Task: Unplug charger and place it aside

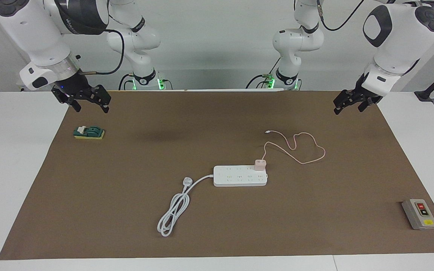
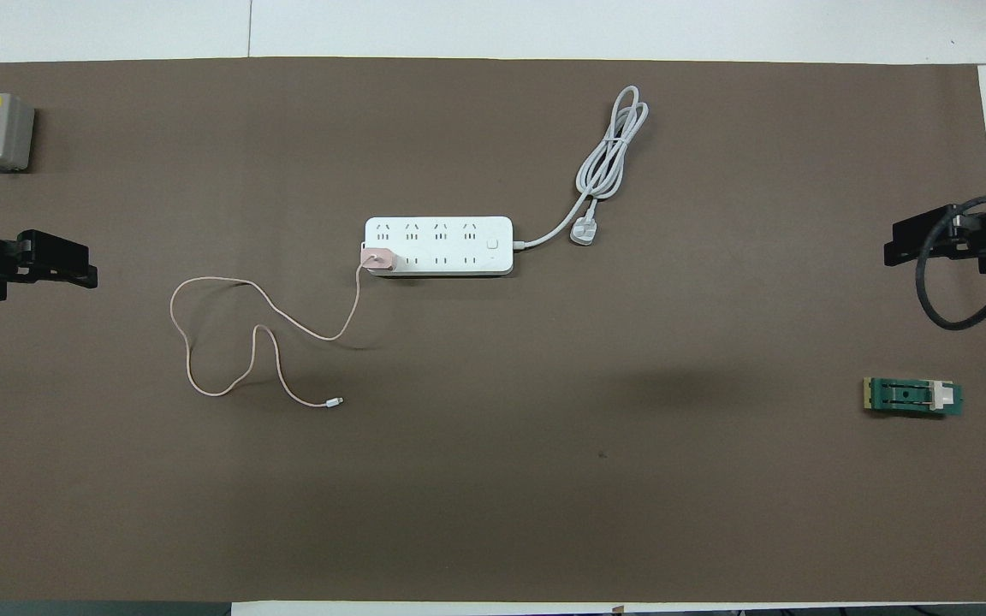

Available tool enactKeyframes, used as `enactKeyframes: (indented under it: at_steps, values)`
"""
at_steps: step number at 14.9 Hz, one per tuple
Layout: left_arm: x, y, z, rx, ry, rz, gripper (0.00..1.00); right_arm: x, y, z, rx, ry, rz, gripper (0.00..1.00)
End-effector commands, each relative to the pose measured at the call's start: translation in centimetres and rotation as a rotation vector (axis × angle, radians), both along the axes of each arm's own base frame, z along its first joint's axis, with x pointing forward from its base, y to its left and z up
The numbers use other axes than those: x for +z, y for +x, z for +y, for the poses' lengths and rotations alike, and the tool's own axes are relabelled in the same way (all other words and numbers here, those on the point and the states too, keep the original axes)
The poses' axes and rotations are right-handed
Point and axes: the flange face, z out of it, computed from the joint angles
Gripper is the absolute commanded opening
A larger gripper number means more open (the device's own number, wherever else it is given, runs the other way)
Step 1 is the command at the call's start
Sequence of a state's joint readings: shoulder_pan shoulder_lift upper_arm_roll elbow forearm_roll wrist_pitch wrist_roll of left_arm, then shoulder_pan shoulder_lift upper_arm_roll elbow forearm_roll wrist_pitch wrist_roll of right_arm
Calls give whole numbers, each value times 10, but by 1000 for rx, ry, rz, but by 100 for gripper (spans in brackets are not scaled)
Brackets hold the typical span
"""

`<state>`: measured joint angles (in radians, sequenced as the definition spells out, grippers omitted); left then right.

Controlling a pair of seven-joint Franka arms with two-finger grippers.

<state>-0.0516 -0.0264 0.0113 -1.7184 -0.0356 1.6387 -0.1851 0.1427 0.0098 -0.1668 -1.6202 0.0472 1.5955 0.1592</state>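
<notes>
The charger (image 1: 260, 164), a small pale pink cube, is plugged into the end socket of the white power strip (image 1: 239, 176) that lies toward the left arm's end, near the middle of the brown mat. It also shows in the overhead view (image 2: 377, 258), on the power strip (image 2: 450, 246). Its thin pink cable (image 1: 309, 152) loops over the mat nearer to the robots, also seen from overhead (image 2: 228, 342). My left gripper (image 1: 349, 110) hangs open and empty over the mat's edge (image 2: 82, 272). My right gripper (image 1: 90, 108) hangs open and empty over the mat's other end (image 2: 897, 248).
The strip's thick white cord (image 1: 173, 212) lies coiled, farther from the robots. A grey box with a red and black switch and a yellow label (image 1: 419, 213) sits at the mat's corner at the left arm's end. A small green and yellow block (image 1: 89, 132) lies under the right gripper.
</notes>
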Motion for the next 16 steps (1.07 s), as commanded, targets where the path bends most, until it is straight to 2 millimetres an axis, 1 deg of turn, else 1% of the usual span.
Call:
enactKeyframes:
  at_steps: [1,2,3,4,5,6,7,8,9,10,11,12,13,14,15,16]
  values:
    - [0,-9,-25,199,0,-30,100,1,0,26,-198,26,-7,100]
    - [-4,-8,-34,277,0,-41,100,-2,2,36,-282,77,8,100]
    - [-5,-7,-44,352,-5,-61,100,-3,5,40,-384,124,15,100]
    - [-4,-5,-48,431,-12,-80,100,-8,10,42,-499,159,32,100]
    - [-6,-4,-49,489,-14,-80,100,-13,14,49,-574,181,54,100]
    - [-6,-5,-57,547,-15,-81,100,-17,17,54,-661,206,77,100]
    - [-5,-5,-63,630,-20,-82,100,-24,21,64,-751,227,113,100]
    - [-6,-4,-65,721,-22,-81,100,-33,23,74,-828,238,155,100]
    - [-10,-6,-76,787,-23,-79,100,-42,25,81,-934,258,200,100]
    - [-13,-7,-83,836,-24,-77,100,-47,27,87,-1012,283,223,100]
    - [-17,-6,-86,891,-12,-68,100,-52,28,88,-1073,301,238,100]
    - [-23,-6,-93,936,0,-57,100,-59,29,90,-1102,312,254,100]
    - [-32,-4,-107,978,26,-61,100,-64,29,100,-1109,326,268,100]
    - [-52,5,-120,1043,69,-56,100,-72,30,106,-1135,332,277,100]
    - [-62,12,-132,1108,78,-60,100,-79,33,107,-1178,331,282,100]
    - [-71,18,-141,1172,79,-57,100,-88,38,113,-1226,335,303,100]
